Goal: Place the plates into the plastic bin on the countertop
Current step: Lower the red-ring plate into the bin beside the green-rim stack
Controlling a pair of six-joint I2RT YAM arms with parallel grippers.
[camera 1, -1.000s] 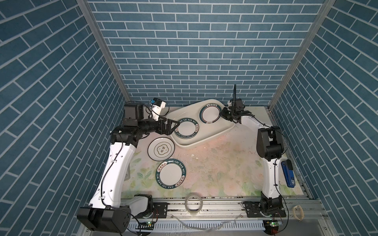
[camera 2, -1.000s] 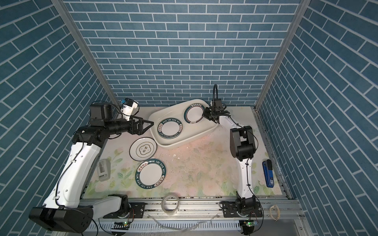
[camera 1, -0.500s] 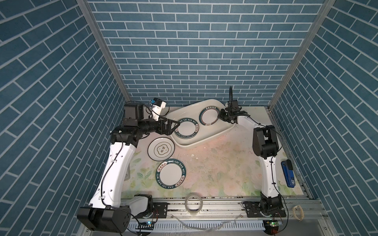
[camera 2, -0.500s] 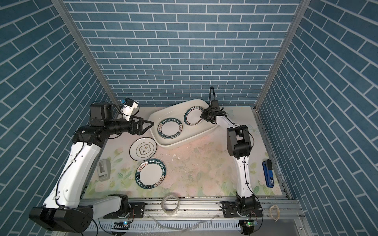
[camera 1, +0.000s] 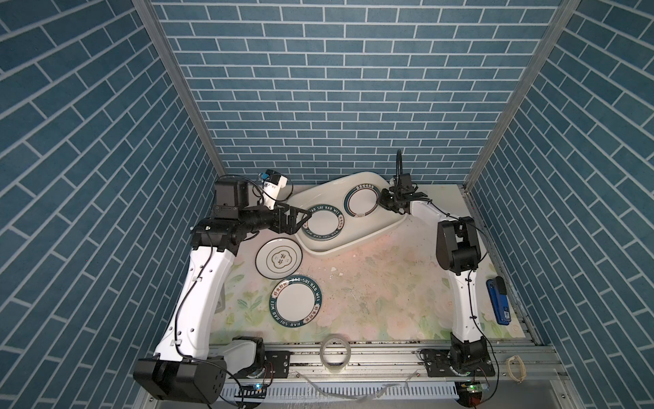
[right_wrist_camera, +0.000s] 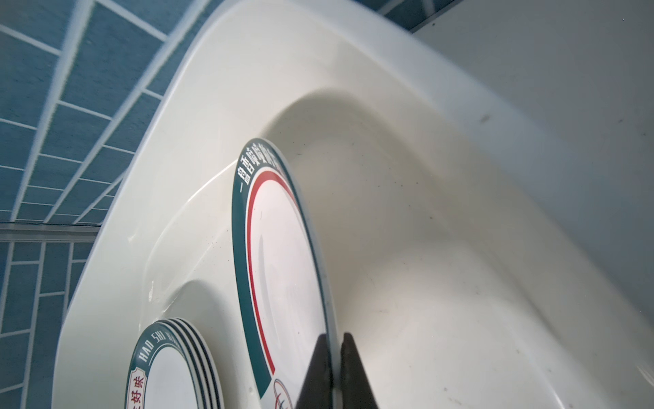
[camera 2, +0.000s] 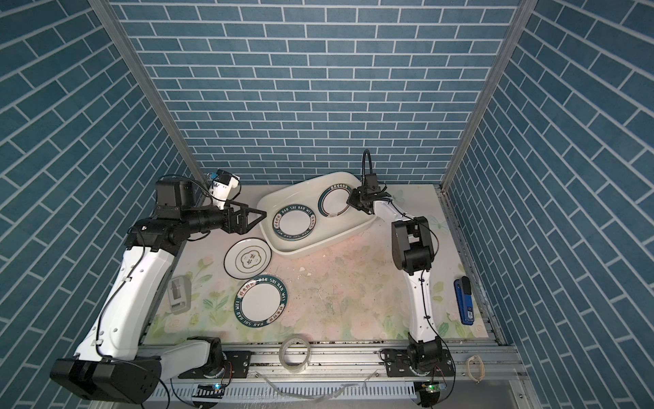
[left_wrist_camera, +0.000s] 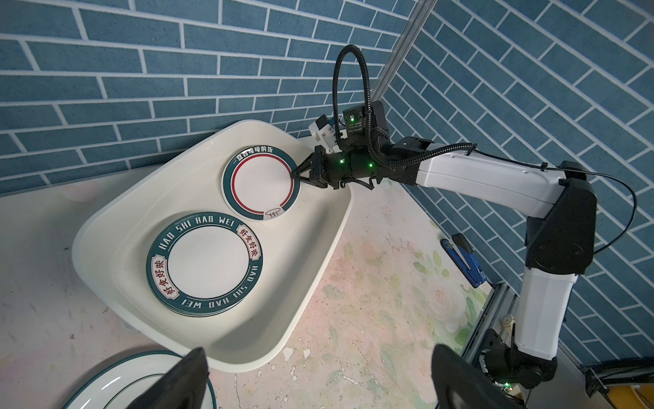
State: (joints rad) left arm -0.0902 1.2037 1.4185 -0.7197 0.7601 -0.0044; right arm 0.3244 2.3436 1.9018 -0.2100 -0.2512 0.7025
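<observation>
White glossy bin (camera 1: pixel 361 235) sits skewed at the rear of the counter (camera 1: pixel 382 294). Inside: stack of green-rimmed HAO SHI HAO WEI plates (camera 1: pixel 323 223) lying flat, plus red-ring plate (camera 1: pixel 361 200) (rim pinched in the right claw (left_wrist_camera: pixel 295 174)). Outside on the counter: flower-emblem plate (camera 1: pixel 279 261) and lettered plate (camera 1: pixel 296 301), both flat, just apart.

You're working in a robotics lab cell dressed up as a kitchen: blue brick-print wall panels (camera 1: pixel 318 88) meet at bare aluminium posts (camera 1: pixel 183 88), the flower-printed worktop (camera 1: pixel 371 294) ends at a slotted aluminium rail (camera 1: pixel 382 357) carrying the bolted left arm base (camera 1: pixel 247 357) and right arm base (camera 1: pixel 460 364), with a lit circuit board (camera 1: pixel 472 388) nearby.
</observation>
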